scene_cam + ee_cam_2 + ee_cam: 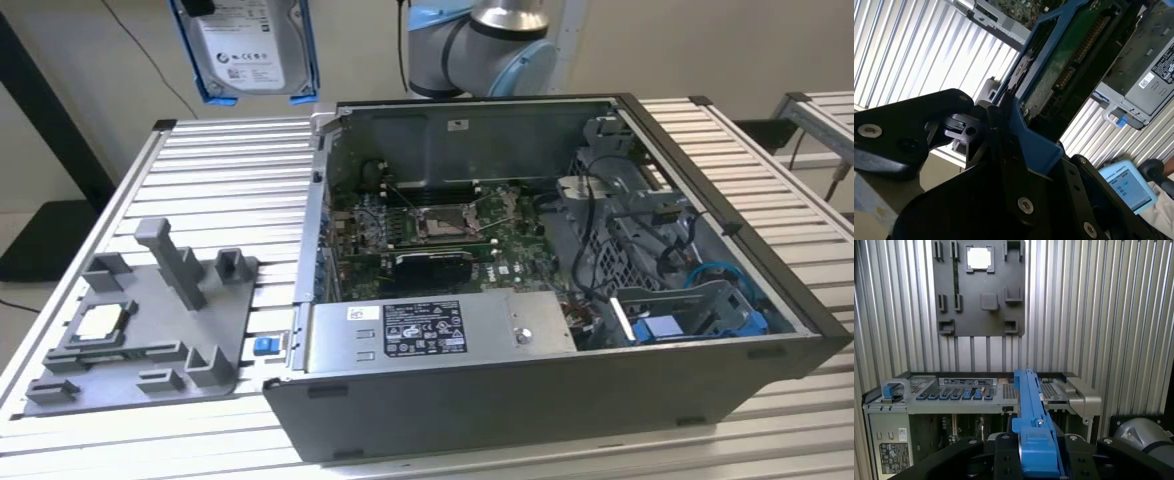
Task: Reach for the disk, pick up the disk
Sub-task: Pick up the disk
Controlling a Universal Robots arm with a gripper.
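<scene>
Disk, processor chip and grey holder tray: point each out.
disk [248,50]: exterior view, labelled silver face.
processor chip [103,321]: exterior view, middle of its top.
grey holder tray [104,386]: exterior view, bare flat base.

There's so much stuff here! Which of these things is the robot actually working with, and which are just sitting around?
Part of the job:
- the disk, held up above the table
- the hand, clamped on the disk's blue frame

Just lying about:
- open computer case
- grey power supply box inside it
- grey tray with the processor chip
- slatted table
</scene>
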